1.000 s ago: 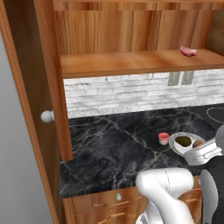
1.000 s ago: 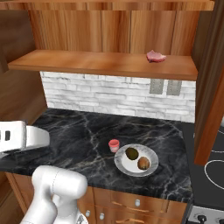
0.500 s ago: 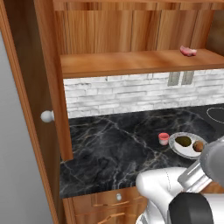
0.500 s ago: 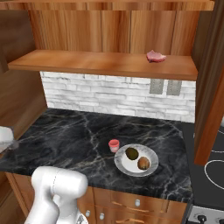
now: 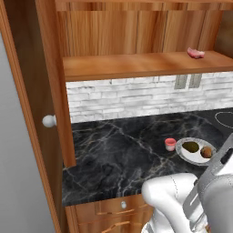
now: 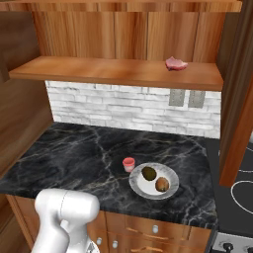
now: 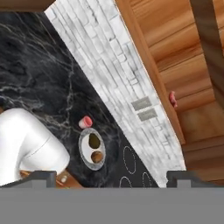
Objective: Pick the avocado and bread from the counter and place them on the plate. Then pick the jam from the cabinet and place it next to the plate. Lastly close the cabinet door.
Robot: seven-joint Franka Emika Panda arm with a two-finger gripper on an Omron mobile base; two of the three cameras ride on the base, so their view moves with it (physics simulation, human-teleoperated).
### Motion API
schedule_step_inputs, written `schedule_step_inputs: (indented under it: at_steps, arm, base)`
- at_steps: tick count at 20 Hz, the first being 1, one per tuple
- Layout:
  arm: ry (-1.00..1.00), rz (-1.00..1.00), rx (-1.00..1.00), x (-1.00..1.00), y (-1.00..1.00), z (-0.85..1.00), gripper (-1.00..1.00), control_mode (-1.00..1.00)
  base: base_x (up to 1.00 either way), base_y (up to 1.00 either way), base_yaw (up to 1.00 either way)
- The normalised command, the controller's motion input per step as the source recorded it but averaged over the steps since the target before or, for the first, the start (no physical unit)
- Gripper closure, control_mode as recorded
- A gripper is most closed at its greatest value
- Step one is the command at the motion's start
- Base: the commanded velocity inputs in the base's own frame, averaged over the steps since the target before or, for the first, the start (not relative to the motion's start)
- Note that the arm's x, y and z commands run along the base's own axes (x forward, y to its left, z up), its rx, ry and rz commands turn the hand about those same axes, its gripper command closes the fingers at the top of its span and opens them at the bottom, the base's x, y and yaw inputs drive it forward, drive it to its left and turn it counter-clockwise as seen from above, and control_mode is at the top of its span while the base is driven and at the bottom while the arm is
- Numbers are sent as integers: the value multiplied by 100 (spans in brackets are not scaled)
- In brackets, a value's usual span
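The avocado (image 6: 148, 173) and bread (image 6: 161, 185) lie side by side on the plate (image 6: 170, 190), which rests on the bench (image 6: 74, 158). The jam (image 6: 128, 164) stands just beside the plate. The door (image 5: 27, 113) stands open — knob (image 5: 48, 121) showing. The gripper (image 7: 111, 177) holds nothing, its fingertips (image 7: 39, 176) wide apart.

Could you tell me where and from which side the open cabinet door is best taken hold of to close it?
Probably at the round white knob on the cabinet door: it juts out alone near the door's free edge, so approach from the left, fingers either side.
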Motion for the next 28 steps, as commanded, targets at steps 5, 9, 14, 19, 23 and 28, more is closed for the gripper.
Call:
schedule_step_inputs:
  at_steps: [5,9,14,19,23,28]
  arm:
    - [-12,13,-16,-12,32,13,-100,-100]
    - [-11,9,-13,-11,23,0,-100,-100]
    - [-12,6,-12,-14,28,0,-100,-100]
    - [-15,1,-13,-1,27,1,-100,-100]
    - [-16,0,-12,-2,27,1,-100,-100]
    - [-16,0,-11,0,22,14,-100,-100]
  base:
    - [0,0,0]
    - [0,0,0]
    - [0,0,0]
    - [0,0,0]
    - [0,0,0]
    - [0,0,0]
